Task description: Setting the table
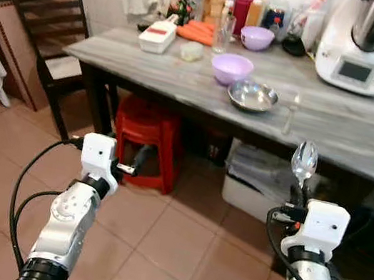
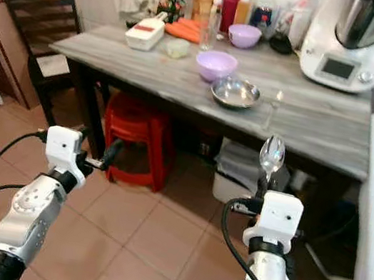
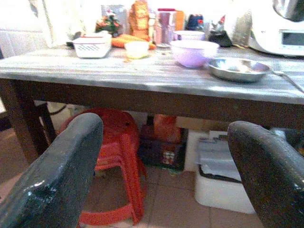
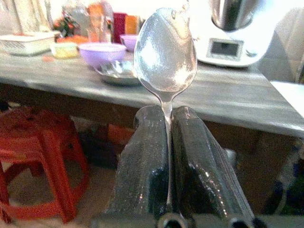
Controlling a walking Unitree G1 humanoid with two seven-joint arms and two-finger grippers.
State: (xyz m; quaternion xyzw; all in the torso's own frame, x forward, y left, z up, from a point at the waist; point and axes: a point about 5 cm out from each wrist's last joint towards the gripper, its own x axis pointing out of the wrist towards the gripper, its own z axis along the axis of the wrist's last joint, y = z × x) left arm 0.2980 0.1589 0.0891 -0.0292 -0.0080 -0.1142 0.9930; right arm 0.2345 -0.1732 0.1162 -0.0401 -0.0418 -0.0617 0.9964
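A: What does the right gripper hold?
B: A spoon, pinched by its handle, upright, bowl up, short of the table; the wrist view shows the clamp plainly.
A: And the left gripper?
B: Fingers spread, holding nothing, facing the table's underside.

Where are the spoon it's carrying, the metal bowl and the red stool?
spoon (image 4: 165, 52), right wrist view, middle of its bowl.
metal bowl (image 1: 253, 96), left eye view, its inside.
red stool (image 1: 148, 120), left eye view, its seat.

Grey table, tiled floor
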